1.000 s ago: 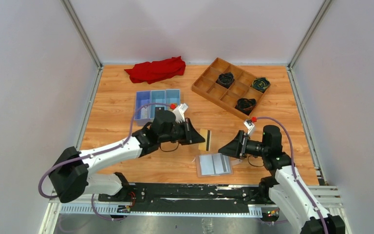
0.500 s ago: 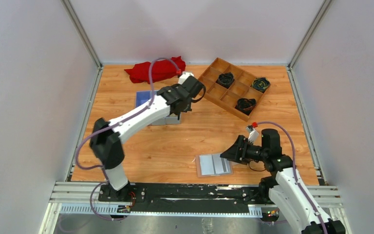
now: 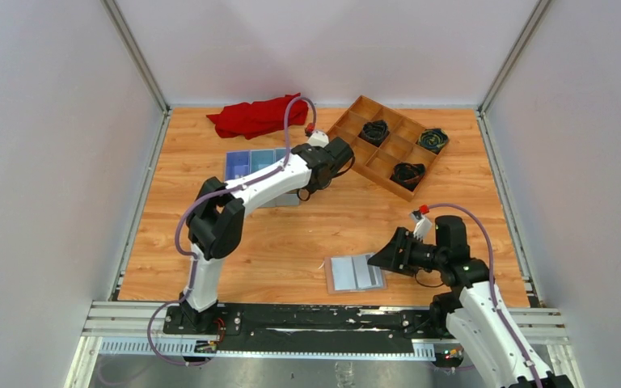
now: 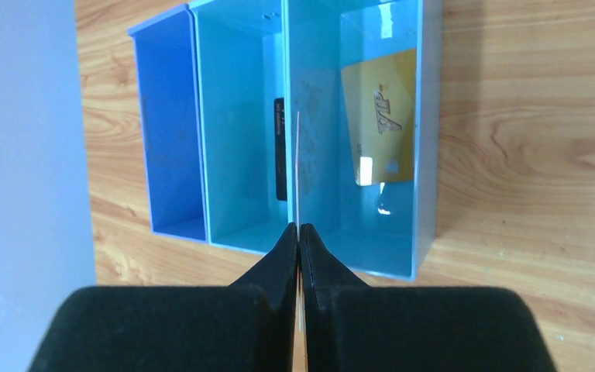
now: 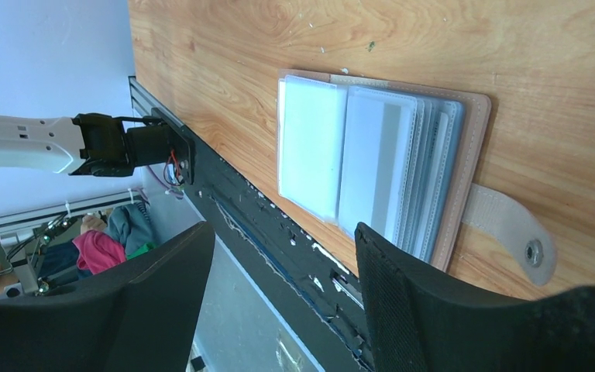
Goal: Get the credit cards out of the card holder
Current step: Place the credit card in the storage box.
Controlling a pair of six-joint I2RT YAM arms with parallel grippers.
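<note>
left gripper (image 4: 299, 229): jaws pinched tight on a pale card (image 4: 298, 167). It shows edge-on, a thin white line sticking out at 12 o'clock from the tips. It hangs over the blue tray (image 4: 172, 132), lined up with the divider between the middle and right bins. Can't tell if it touches the tray.

The gold card (image 4: 380, 116) lies flat in the right bin, print up. The black card (image 4: 280, 149) is in the middle bin, close against that divider.

right gripper (image 5: 283, 236): jaws spread wide, nothing between them. In the top view it sits at 3 o'clock of the card holder (image 3: 354, 272), low over the table (image 3: 291, 234).

The holder lies open and flat at the table's 6 o'clock, near the front edge. Its clear sleeves face up with a tan-pink rim around them, and its strap tab (image 5: 511, 232) rests on the wood. The sleeves look whitish; can't tell what's left in them.

Top view: the blue tray is at 11 o'clock, partly under the left arm. The red cloth (image 3: 257, 115) is at 11, at the back edge. The wooden grid tray (image 3: 362, 107) is at 1, with three dark bundles (image 3: 408, 172) in it.
</note>
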